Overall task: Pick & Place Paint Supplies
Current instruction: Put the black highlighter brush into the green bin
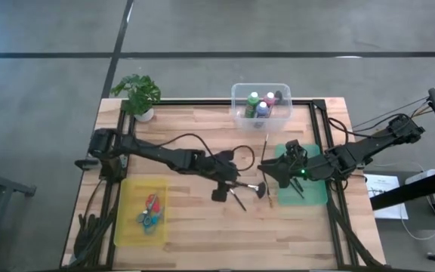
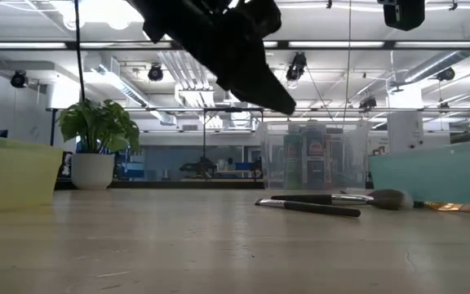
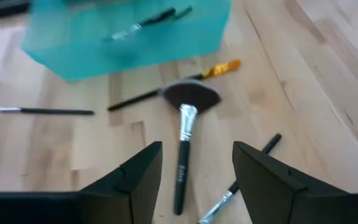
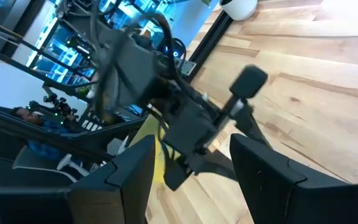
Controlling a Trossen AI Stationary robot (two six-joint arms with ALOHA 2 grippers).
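Because the left gripper [image 3: 191, 180] hangs open just above the fat-headed brush [image 3: 184, 134] lying on the bench [image 1: 202, 219] beside the teal tray [image 1: 319, 196], crowded neighbouring brushes could get pinched too. The right gripper [image 4: 191, 168], also open, hovers close enough to collide.

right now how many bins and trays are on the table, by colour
clear plastic bin: 1
yellow plastic tray: 1
teal plastic tray: 1
total: 3
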